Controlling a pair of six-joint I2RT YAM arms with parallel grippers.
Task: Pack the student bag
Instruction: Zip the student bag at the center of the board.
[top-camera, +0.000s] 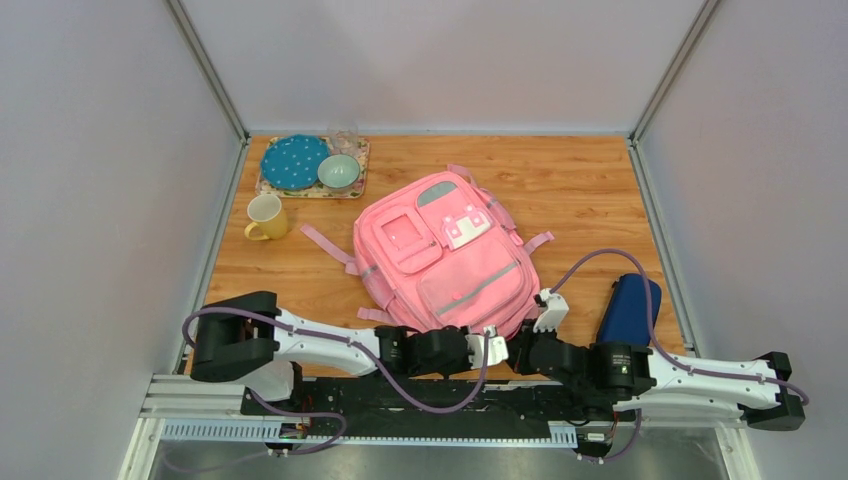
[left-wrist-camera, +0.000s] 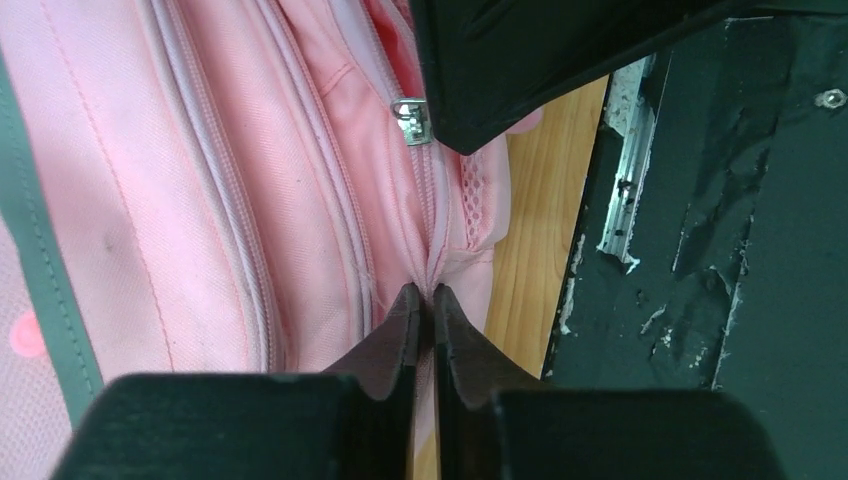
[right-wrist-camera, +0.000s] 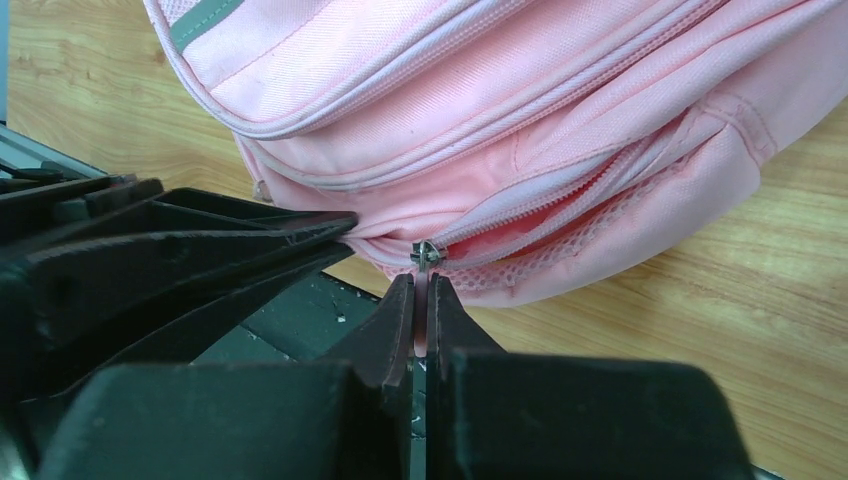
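Lying front panel up at the centre of the top view, the student bag (top-camera: 440, 255) rests on the table (top-camera: 590, 200). Its long axis runs, slightly tilted, from the upper middle of the frame to the lower middle. Its near edge carries the zip in question.

In the right wrist view the metal slider (right-wrist-camera: 427, 252) sits at mid-frame, and the zip gapes from it toward the upper right. Directly below the slider, the right gripper (right-wrist-camera: 421, 295) has its jaws fully together on a sliver of pink, judged to be the pull tab (right-wrist-camera: 421, 325).

In the left wrist view the left gripper (left-wrist-camera: 422, 300) has its jaws all but together, pinching a fold of bag fabric on the closed stretch of zip. The slider lies straight above its tips, in the upper middle of that frame.

Both grippers meet at the lower centre of the top view, just beside each other.

Judgement: the coming move turns on the zip line between the two grips. The right gripper is the one on the slider and the left gripper serves as anchor, so the pull should follow that line.

A dark blue case (top-camera: 628, 310) lies at the lower right, apart from the bag.
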